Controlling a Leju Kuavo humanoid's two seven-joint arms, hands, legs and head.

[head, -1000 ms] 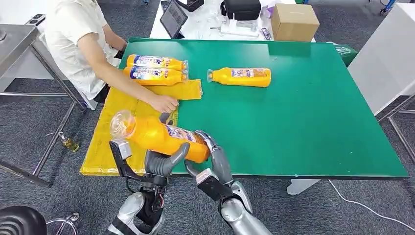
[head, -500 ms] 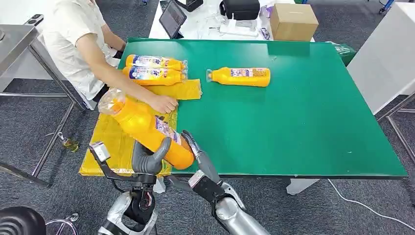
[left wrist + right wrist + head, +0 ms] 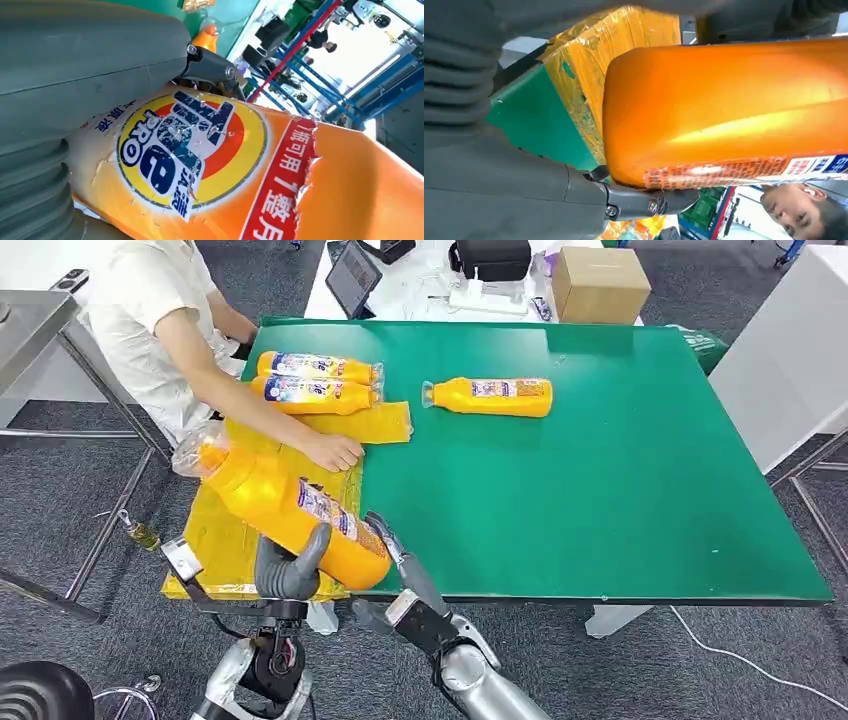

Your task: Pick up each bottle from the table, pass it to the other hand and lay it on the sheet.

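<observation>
Head view's bright and even, soft shadows only. Left wrist shot blows out white toward 2 o'clock. Right wrist has a glare streak on the held bottle (image 3: 734, 120), edges soft.

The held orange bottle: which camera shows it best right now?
Head view: the whole orange bottle shows, cap to base, in the left hand above the yellow sheet. The left wrist view shows its label close up; the right wrist view its base end.

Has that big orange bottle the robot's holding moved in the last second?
Yes. The bottle has swung left, further over the yellow sheet.
</observation>
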